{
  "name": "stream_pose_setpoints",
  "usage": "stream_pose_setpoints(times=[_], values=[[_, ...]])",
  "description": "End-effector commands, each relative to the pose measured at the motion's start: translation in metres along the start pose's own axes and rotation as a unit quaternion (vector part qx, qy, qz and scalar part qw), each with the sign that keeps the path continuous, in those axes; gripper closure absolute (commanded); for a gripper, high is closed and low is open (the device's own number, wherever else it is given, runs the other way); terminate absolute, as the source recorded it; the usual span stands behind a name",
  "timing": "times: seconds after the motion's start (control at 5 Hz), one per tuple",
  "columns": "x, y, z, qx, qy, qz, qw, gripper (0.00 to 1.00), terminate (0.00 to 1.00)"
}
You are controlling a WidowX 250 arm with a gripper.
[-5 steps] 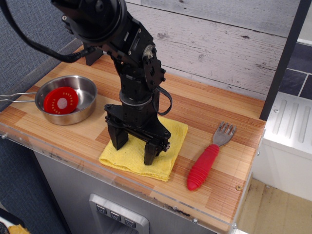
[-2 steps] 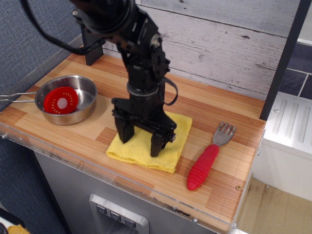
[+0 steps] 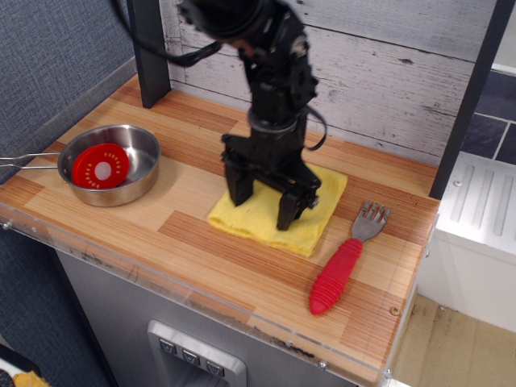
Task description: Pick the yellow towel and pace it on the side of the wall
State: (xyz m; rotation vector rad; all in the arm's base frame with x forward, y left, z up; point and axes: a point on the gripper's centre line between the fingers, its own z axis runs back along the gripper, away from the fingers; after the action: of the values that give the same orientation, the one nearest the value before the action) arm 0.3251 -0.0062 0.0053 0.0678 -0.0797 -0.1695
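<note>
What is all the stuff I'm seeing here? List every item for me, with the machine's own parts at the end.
yellow towel: one, yellow, on the counter's middle, under the gripper, not yet at the wall.
steel bowl: one, silver, left end of the counter, with a thin wire handle pointing left.
red disc: one, red with a white centre, inside the bowl.
fork: one, red handle, grey head, right of the towel.
counter: one, striped wood.
wall: one, whitewashed planks, behind the counter.
robot arm: one, black.
gripper: one, black, fingers spread, pressing down on the towel.
</note>
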Motion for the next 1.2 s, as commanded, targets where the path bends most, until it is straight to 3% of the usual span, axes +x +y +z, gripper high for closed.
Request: stream_pose_setpoints(times=[0.0, 0.4, 0.6, 1.0], values=[[0.025, 0.003, -0.010, 0.013, 0.010, -0.005, 0.9998, 0.00, 0.00], [0.049, 0.022, 0.005, 0.019, -0.010, 0.008, 0.9997, 0.00, 0.00], [0.054, 0.026, 0.006, -0.001, -0.011, 0.013, 0.9998, 0.00, 0.00], [0.075, 0.027, 0.053, -0.049, -0.063, 0.020, 0.9966, 0.00, 0.00]])
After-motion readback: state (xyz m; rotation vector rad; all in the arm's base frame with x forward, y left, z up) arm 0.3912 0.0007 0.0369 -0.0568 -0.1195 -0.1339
